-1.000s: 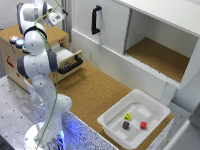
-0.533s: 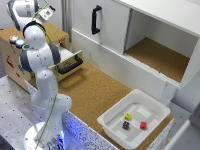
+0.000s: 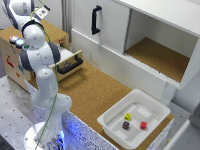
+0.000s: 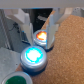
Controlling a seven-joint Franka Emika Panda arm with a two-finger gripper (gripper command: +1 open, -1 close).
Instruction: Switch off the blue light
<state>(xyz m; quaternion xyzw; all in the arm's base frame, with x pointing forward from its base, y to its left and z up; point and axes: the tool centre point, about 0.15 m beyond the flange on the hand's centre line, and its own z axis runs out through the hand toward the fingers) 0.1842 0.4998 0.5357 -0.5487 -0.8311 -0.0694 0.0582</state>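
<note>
While lit, round blue light (image 4: 33,56) glossy, dome-capped.

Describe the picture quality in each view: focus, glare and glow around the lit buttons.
Wrist view: soft and blurred throughout; the blue light glares almost white at its centre with a cyan halo, and the orange-red button beyond it also blooms. Exterior view: evenly lit but low in detail; the buttons on the wooden box are tiny blobs, and a violet-blue glow spills at the robot's base.
</note>
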